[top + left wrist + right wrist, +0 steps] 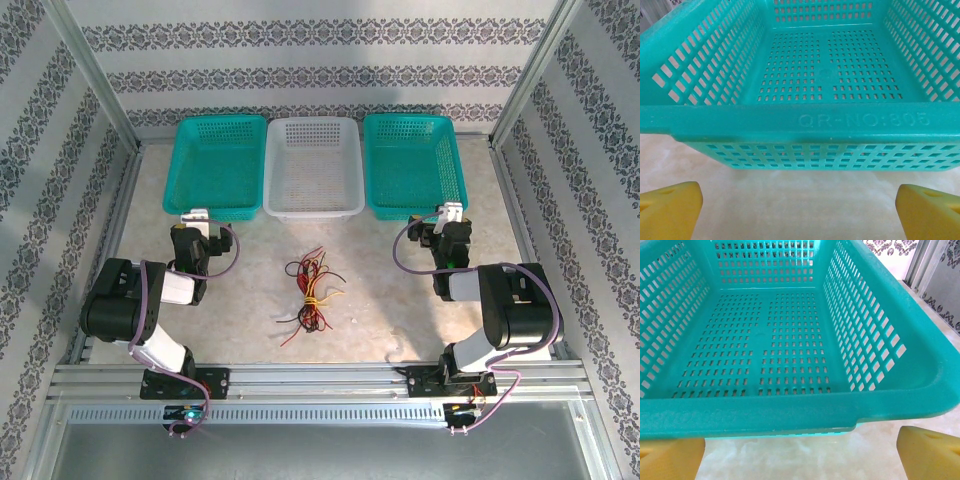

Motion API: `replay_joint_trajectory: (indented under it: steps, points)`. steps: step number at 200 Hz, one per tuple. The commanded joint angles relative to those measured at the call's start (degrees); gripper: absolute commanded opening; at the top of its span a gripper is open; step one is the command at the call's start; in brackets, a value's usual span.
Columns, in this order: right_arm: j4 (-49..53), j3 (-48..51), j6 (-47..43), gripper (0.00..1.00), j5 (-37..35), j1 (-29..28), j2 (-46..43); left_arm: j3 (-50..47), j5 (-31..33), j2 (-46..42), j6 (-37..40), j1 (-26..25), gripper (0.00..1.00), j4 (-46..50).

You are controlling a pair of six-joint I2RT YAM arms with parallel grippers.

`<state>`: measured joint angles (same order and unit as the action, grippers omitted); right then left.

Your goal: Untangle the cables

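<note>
the cables (310, 290) lie in one knotted bundle mid-way across the desk (400, 310), at 6 o'clock of the white basket (312, 165) (no wire lifted yet), so untangling has not begun. the left jaws, facing the left teal basket (215, 165) at 10 o'clock, and the right jaws, facing the right teal basket (412, 160) at 2 o'clock, stand wide apart and empty. next, probably, an arm must swing inward and pinch one loose end.

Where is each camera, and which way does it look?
Top: high behind the robot, looking down on the table, thin red, black and yellow cables and the white plastic basket; left arm and right arm show.
Left wrist: on the left arm, facing the left teal plastic basket; the open, yellow-tipped left tool shows.
Right wrist: on the right arm, facing the right teal plastic basket; the open, yellow-tipped right tool shows.
Shared: top also sees both teal baskets.
</note>
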<state>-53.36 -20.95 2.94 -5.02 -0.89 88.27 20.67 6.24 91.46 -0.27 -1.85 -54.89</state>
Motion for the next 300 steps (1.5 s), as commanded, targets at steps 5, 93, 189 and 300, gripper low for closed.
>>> replay_joint_trajectory:
  steps: [5, 93, 189, 300]
  points:
    - [-1.30, -0.32, -0.47, 0.98, 1.06, 0.01, -0.58, 0.78, 0.65, -0.23, -1.14, 0.80, 0.99, -0.79]
    - [30.00, -6.27, 6.29, 0.99, -15.70, -4.12, -17.14, 13.42, 10.62, -18.39, -9.00, -1.76, 0.99, 42.95]
    - [84.44, -19.82, 28.49, 0.98, -17.92, -9.85, -29.58, 22.18, 2.67, -28.75, -34.87, -11.24, 0.90, 84.66]
    - [93.63, -54.54, 27.43, 0.99, -25.57, -30.34, -9.72, 38.68, -13.22, -18.77, -30.37, -13.21, 0.80, 80.52]
